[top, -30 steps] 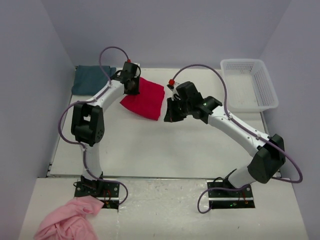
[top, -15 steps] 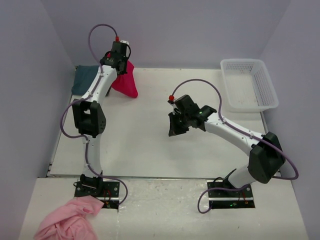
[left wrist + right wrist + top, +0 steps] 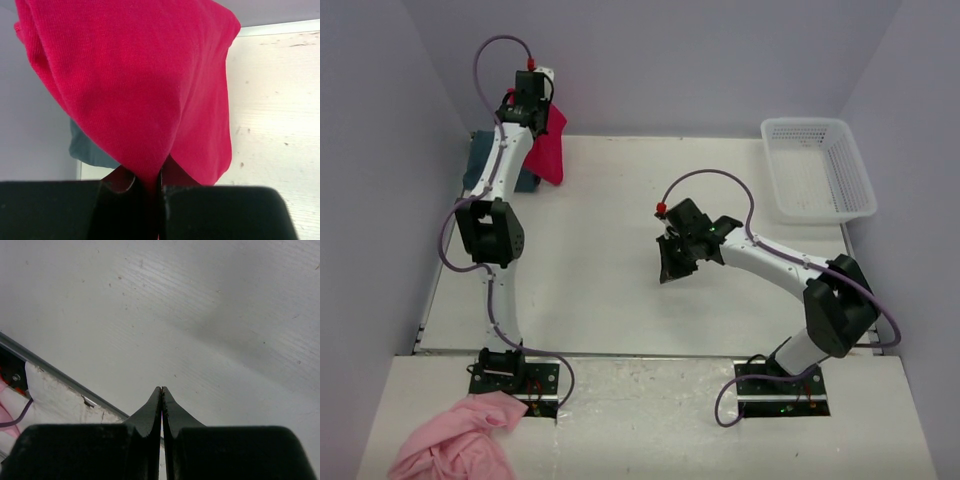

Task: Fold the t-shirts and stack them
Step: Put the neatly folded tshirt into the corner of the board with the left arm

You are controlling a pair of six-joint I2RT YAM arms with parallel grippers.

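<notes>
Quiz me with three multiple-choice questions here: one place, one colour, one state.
1. Where sits the white plastic basket? A far right corner; B near left edge; C centre.
2. The soft cotton t-shirt in the left claw is: A teal; B crimson red; C pink.
3. The right claw is: A open; B shut on cloth; C shut, empty.
Key: 1A, top view shows it there; 2B, red cloth hangs from it; 3C, its tips meet over bare table.
</notes>
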